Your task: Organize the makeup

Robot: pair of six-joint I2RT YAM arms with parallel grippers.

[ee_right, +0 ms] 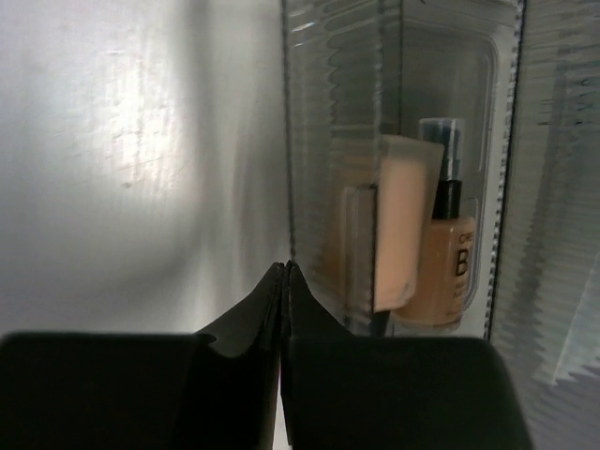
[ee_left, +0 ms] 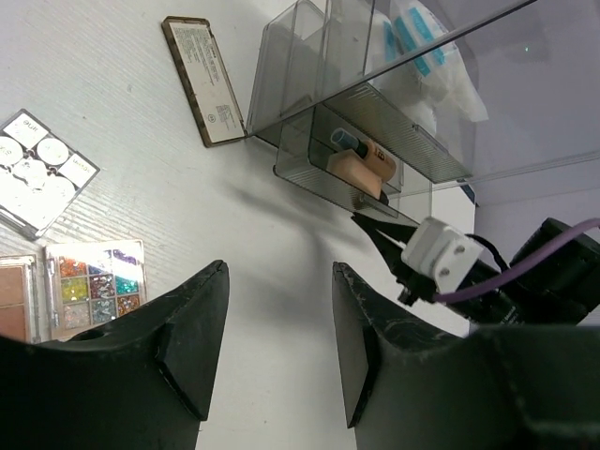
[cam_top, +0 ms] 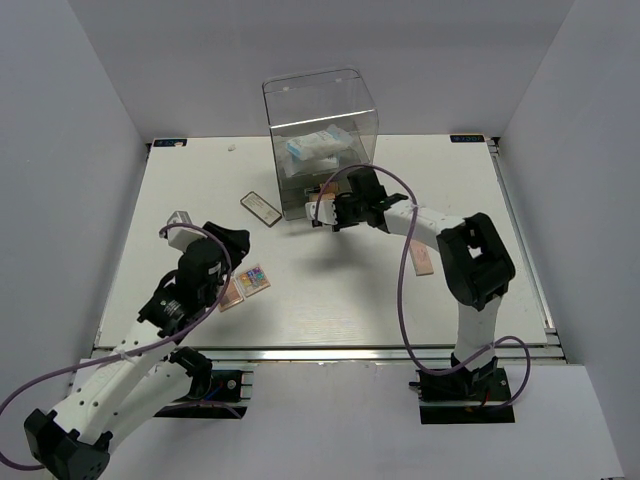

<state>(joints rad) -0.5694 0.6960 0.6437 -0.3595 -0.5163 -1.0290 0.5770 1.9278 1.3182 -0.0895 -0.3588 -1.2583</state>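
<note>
My left gripper [cam_top: 226,238] [ee_left: 279,281] is open and empty above the table, left of centre. Near it lie a multicoloured palette [cam_top: 254,279] [ee_left: 94,286], a peach palette [cam_top: 232,294] [ee_left: 13,302] and a white-grid palette [cam_top: 180,221] [ee_left: 42,169]. A dark-framed flat case [cam_top: 261,207] [ee_left: 202,80] lies left of the box. My right gripper [cam_top: 326,213] [ee_right: 284,272] is shut, its tips at the front of the pulled-out bottom drawer [ee_left: 305,155]. In the drawer lie a small brown bottle [ee_right: 450,267] [ee_left: 373,154] and a peach piece [ee_right: 403,225]. A pink palette [cam_top: 423,262] lies by the right arm.
The tall clear acrylic drawer box [cam_top: 320,120] stands at the back centre, with a white-and-blue packet [cam_top: 315,148] [ee_left: 422,47] in its upper part. The right arm [cam_top: 470,255] reaches across from the right. White walls close in the table.
</note>
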